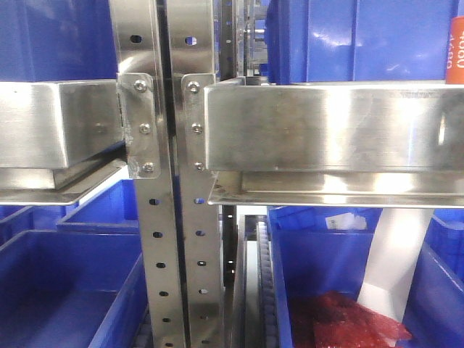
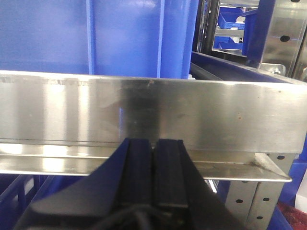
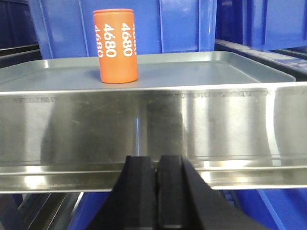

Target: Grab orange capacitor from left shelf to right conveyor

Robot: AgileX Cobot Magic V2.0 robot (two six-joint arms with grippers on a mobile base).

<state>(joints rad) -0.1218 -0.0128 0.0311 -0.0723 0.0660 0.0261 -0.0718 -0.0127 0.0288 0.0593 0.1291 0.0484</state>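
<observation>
The orange capacitor [image 3: 118, 46], marked "4680" in white, stands upright on a shallow silver tray [image 3: 192, 72] in the right wrist view, left of centre. A sliver of orange capacitor [image 1: 455, 45] shows at the top right edge of the front view. My right gripper [image 3: 156, 160] is shut and empty, below the tray's front wall and well short of the capacitor. In the left wrist view my left gripper [image 2: 153, 143] is shut with nothing in it, just under the front wall of another steel tray [image 2: 153, 110]. The right conveyor is out of view.
Blue plastic bins [image 3: 144, 24] stand behind the capacitor and above the left tray. Perforated steel shelf posts [image 1: 170, 217] split the front view. Lower blue bins [image 1: 65, 290] sit below; one holds red material [image 1: 348, 322]. A white panel [image 1: 391, 261] leans there.
</observation>
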